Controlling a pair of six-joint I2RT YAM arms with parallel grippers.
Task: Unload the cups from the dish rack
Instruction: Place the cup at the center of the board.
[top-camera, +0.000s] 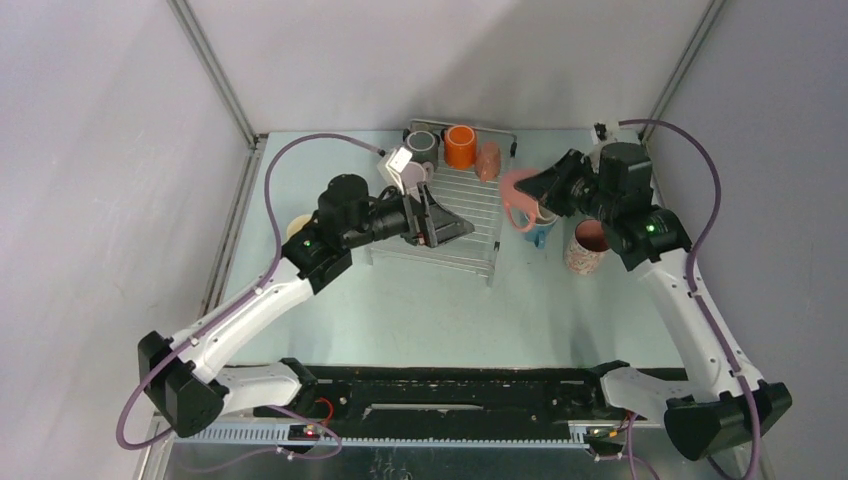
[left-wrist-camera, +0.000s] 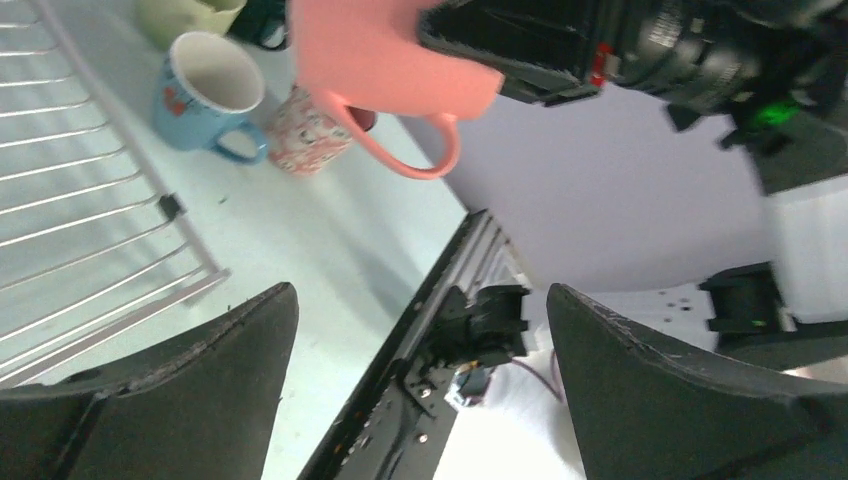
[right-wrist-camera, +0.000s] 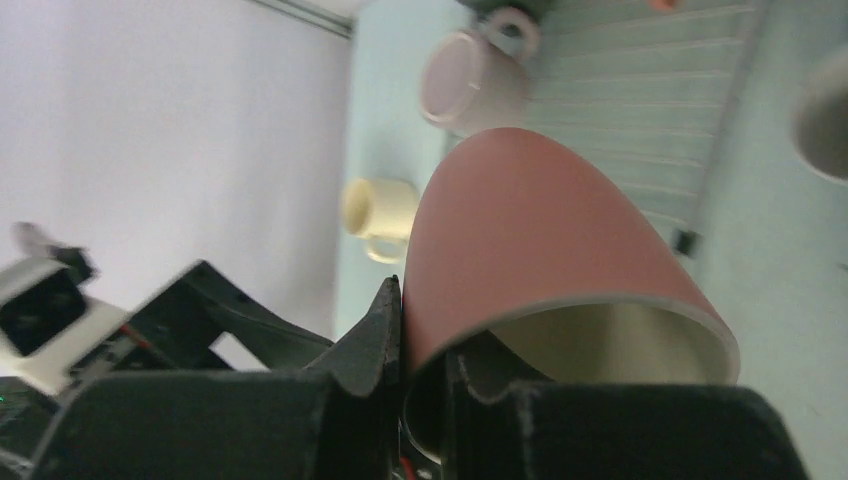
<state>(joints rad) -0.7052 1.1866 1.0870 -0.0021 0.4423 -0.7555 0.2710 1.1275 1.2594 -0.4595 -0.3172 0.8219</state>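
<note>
Our left end effector (top-camera: 452, 226) gapes wide and empty over the dish rack (top-camera: 470, 190). Our right end effector (top-camera: 537, 190) pinches the pink cup (top-camera: 515, 195) by its rim, aloft off the rack's 3 o'clock edge. Unloaded on the bench (top-camera: 400, 310) are the blue cup (top-camera: 540, 233) and speckled cup (top-camera: 585, 247) at 3 o'clock, and the cream cup (top-camera: 297, 228) at 9. The grey cup (top-camera: 422, 145), orange cup (top-camera: 460, 146) and salmon cup (top-camera: 488, 160) wait at 12; we judge the blue cup crowds our landing

Soft even light, blurry wrist-view foregrounds

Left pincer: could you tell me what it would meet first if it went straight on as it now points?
Probably bare table just beyond the rack's corner, though depth is unclear. The blue mug and the pink mug in the right pincer lie off that line.
</note>
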